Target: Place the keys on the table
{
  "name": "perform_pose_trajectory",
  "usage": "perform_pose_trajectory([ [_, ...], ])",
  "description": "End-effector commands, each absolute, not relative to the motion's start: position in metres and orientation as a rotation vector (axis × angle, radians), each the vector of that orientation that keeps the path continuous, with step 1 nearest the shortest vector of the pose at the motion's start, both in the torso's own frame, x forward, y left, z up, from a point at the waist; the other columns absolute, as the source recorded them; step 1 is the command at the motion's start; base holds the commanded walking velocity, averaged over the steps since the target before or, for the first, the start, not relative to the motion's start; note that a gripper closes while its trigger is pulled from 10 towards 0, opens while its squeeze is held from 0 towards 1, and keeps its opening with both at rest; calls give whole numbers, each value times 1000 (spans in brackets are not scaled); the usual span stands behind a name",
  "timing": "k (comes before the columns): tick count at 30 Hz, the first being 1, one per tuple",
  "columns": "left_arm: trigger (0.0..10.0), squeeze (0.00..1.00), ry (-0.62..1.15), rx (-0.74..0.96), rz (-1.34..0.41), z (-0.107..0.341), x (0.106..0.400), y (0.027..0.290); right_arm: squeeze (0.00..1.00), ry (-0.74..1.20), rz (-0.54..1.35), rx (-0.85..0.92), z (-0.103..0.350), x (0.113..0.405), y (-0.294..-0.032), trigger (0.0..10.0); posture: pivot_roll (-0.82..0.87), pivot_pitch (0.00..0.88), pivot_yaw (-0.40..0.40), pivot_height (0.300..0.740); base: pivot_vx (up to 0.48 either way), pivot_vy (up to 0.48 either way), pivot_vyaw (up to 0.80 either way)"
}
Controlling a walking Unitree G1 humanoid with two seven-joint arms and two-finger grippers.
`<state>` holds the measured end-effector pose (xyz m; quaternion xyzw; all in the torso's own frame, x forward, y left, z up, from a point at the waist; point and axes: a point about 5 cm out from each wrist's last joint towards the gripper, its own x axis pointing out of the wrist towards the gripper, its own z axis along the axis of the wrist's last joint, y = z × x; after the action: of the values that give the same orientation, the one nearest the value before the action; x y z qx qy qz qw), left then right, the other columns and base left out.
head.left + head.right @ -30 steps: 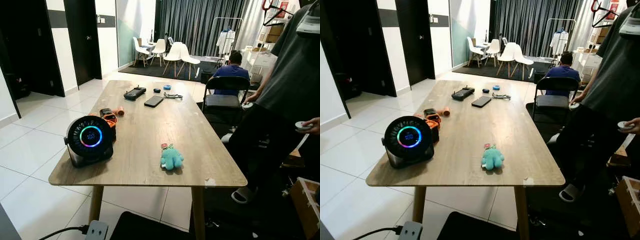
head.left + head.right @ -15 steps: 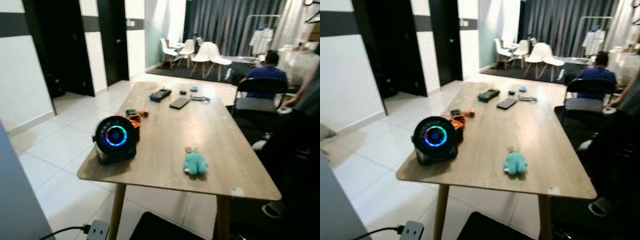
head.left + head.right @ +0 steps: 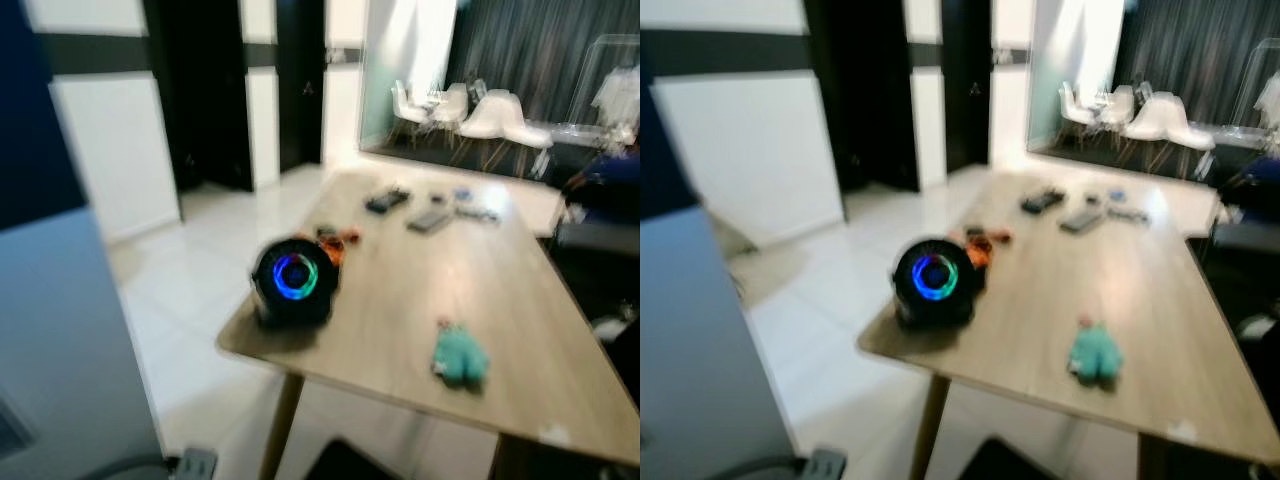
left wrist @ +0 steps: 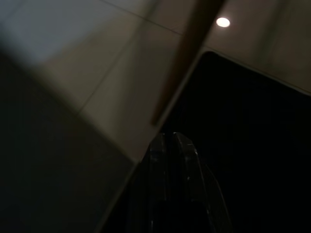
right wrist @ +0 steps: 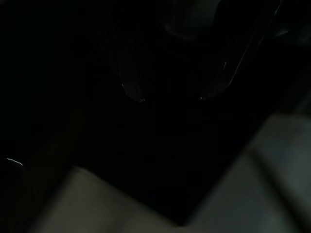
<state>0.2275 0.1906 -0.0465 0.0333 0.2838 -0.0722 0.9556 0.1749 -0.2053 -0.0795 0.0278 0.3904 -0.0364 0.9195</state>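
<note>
A long wooden table point(image 3: 520, 300) stands ahead, blurred. Near its front edge lies a teal plush keyring point(image 3: 458, 357). Small dark items lie at the far end, among them a thin bunch point(image 3: 480, 213) too blurred to name as keys. My left gripper point(image 4: 170, 141) hangs low over pale floor tiles and a dark mat, beside a table leg point(image 4: 182, 63); its two black fingers are pressed together with nothing seen between them. My right gripper point(image 5: 171, 96) hangs in deep shade with its fingertips apart.
A round black fan point(image 3: 292, 280) with a glowing ring stands at the table's near left corner, an orange-and-black object point(image 3: 335, 240) behind it. A grey-blue panel point(image 3: 60, 340) rises close on my left. A power strip point(image 3: 190, 465) is fixed to me. White chairs point(image 3: 480, 115) stand far back.
The whole view has swung left and blurred: the table sits further right in the picture and the standing person has left the frame. Nothing on the table has moved.
</note>
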Motion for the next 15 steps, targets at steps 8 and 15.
perform_pose_trajectory([
  [8, 10000, 0, 616, 60, -147, -53, 220, 191, 0, 829, -76, 51, -82, 170, -205, 10000, 60, 1, -24, 740, 0, 0, 800],
  [15, 10000, 0, 623, 55, -147, -53, 219, 191, 0, 833, -73, 54, -83, 170, -204, 10000, 63, 3, -21, 740, 0, 0, 800],
])
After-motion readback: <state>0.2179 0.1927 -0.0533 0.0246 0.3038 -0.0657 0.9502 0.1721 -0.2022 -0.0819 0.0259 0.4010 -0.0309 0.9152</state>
